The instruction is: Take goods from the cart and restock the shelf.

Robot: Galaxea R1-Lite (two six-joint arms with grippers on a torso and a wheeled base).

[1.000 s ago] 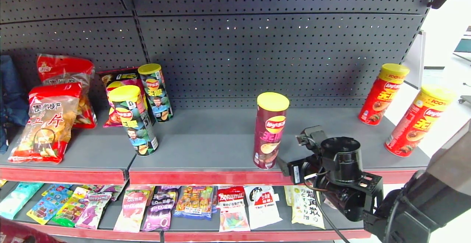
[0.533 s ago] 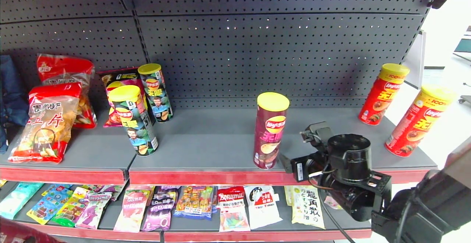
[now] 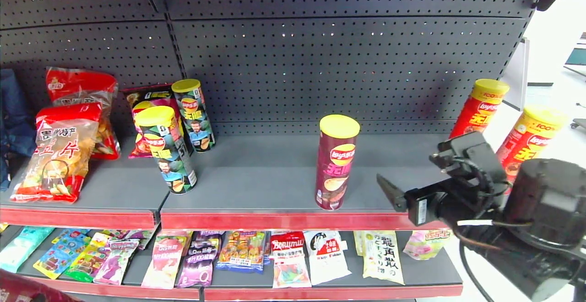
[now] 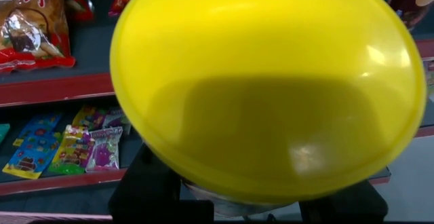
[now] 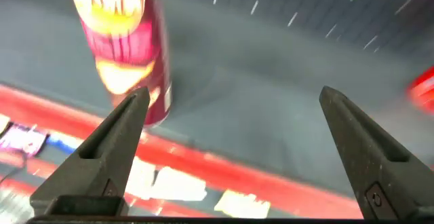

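Note:
A maroon chip can (image 3: 336, 164) with a yellow lid stands upright near the front edge of the grey shelf board (image 3: 265, 174). My right gripper (image 3: 393, 194) hangs to the right of it, apart from it and open, with nothing between its fingers. In the right wrist view the gripper (image 5: 234, 95) shows two spread fingers, with the maroon can (image 5: 125, 47) beyond one fingertip. In the left wrist view, the round yellow lid of a chip can (image 4: 264, 81) sits close to the camera, with my left gripper's black fingers (image 4: 146, 190) on both sides below it.
Two red cans (image 3: 478, 105) (image 3: 531, 132) stand at the shelf's right end, partly behind my right arm. Two dark green cans (image 3: 167, 151) and red snack bags (image 3: 59, 151) fill the left. Snack packets (image 3: 288, 256) line the lower shelf. Bare board lies left of the maroon can.
My right arm has drawn back to the right and risen, away from the maroon can, and now covers part of the red cans. The cans have not moved.

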